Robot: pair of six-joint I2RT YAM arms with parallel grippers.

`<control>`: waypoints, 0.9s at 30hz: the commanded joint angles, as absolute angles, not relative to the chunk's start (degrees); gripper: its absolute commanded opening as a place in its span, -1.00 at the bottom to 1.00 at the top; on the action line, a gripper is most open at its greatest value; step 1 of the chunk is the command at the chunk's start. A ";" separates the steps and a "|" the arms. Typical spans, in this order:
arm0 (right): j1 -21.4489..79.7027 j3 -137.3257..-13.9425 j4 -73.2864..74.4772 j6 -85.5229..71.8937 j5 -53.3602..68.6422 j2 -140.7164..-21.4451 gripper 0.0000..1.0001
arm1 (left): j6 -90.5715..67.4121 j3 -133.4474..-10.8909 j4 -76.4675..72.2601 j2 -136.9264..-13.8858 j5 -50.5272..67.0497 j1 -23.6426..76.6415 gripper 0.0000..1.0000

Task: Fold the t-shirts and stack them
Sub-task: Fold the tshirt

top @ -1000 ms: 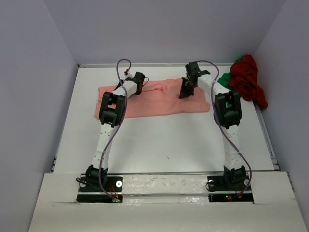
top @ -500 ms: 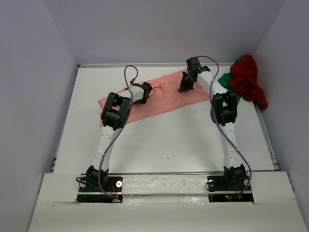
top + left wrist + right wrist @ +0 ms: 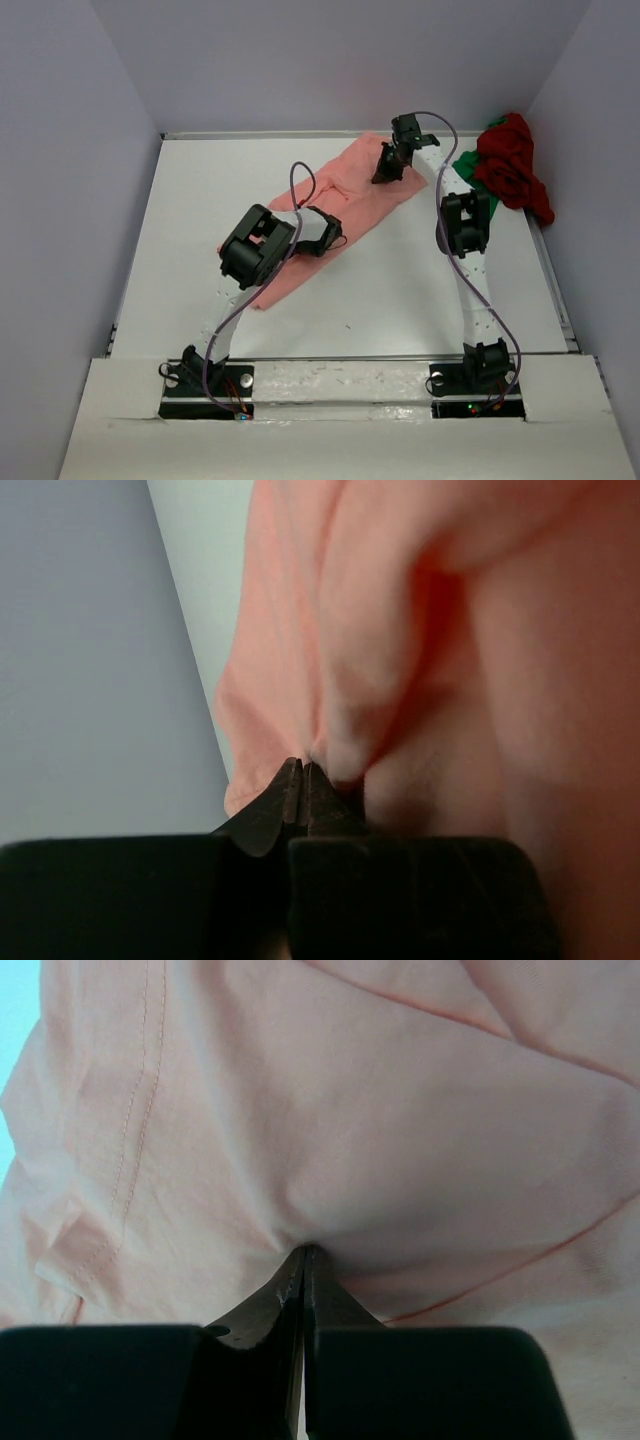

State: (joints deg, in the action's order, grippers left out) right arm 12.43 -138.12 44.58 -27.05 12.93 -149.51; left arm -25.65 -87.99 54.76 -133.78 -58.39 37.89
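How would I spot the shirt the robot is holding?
On the table between the two arms, the salmon-pink t-shirt lies slanted, pinched by the left fingers and the right fingers. It's spread out alone; the dark red t-shirt and green t-shirt are bunched in the far right corner.

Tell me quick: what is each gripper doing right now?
Left gripper: closed, pinching a fold of the pink shirt.
Right gripper: closed, pinching the same pink shirt.

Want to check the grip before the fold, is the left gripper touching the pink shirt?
Touching. The left wrist view shows the left gripper shut, with the pink shirt puckered right at its closed tips.
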 commanded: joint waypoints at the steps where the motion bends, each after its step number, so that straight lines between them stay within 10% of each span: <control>1: 12.04 -141.50 43.77 -26.98 14.94 -151.17 -0.91 | -35.14 -82.19 53.70 -133.33 -44.58 43.48 -0.95; 27: 13.62 -140.71 38.76 -27.60 34.55 -153.63 -0.88 | -46.83 -83.94 60.29 -132.10 -32.95 70.31 -0.85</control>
State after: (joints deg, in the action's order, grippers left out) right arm 12.62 -139.46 41.15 -28.10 33.32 -153.60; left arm -38.48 -86.04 70.06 -132.90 -44.73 68.95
